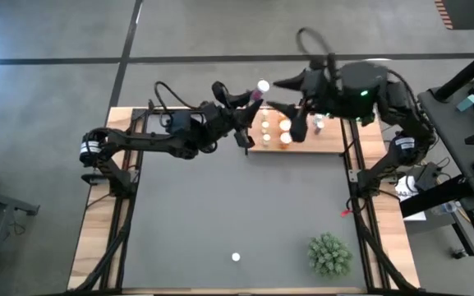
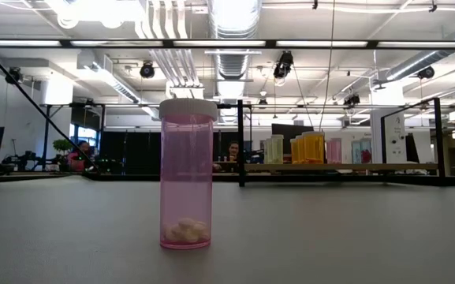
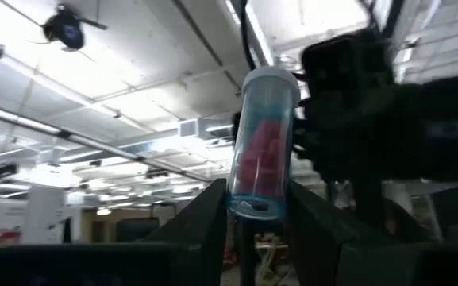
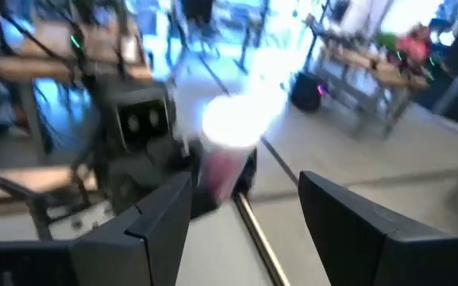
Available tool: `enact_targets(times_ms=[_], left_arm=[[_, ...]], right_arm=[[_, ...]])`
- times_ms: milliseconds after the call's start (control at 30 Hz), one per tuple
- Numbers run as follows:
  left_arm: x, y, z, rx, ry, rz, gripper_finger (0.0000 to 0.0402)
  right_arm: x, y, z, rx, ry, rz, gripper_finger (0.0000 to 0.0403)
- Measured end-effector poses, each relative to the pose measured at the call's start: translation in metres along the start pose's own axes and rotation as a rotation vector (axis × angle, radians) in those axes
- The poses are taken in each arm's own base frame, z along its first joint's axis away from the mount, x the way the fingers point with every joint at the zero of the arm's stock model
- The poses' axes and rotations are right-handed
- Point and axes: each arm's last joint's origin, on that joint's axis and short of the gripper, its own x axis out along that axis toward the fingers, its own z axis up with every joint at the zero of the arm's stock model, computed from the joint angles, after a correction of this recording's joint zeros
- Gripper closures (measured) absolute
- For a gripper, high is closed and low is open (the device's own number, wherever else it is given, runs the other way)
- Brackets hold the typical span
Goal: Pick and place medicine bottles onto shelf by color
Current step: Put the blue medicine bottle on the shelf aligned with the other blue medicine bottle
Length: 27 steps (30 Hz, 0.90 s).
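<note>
High view: left end effector clamped on a blue bottle with pink contents, raised at the shelf's near corner; right end effector close opposite, fingers apart, empty. Several bottles stand shelved; one white-capped bottle waits on the dark mat beside a plant. Judged mostly done.

Low view: that remaining bottle, pink, upright on the grey counter; shelved bottles behind, and a ducted workshop ceiling.

Left wrist view: held bottle between fingers.

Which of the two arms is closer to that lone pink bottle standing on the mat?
The left, though neither is close. The pink bottle stands alone near the mat's front edge. Both the left gripper, holding a blue bottle, and the right gripper are up by the shelf.
</note>
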Motion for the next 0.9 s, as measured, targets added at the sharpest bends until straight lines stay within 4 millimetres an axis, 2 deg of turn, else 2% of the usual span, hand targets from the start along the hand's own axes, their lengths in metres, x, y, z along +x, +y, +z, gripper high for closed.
enact_targets(times_ms=[133, 433, 700, 900], left_arm=[[-0.001, -0.001, 0.0, -0.003, -0.006, -0.018, 0.0308], [0.0, -0.001, 0.002, -0.007, -0.031, -0.045, 0.0308], [0.0, -0.002, 0.004, -0.009, -0.051, -0.071, 0.0308], [0.0, -0.002, 0.003, -0.009, -0.05, -0.076, 0.0308]], right_arm=[[0.005, 0.004, 0.007, 0.004, -0.084, 0.106, 0.0179], [0.012, 0.005, 0.011, -0.018, -0.137, 0.097, 0.0179], [0.029, 0.011, 0.007, -0.038, -0.116, 0.098, 0.0179], [0.031, 0.011, 0.008, -0.053, -0.132, 0.094, 0.0179]])
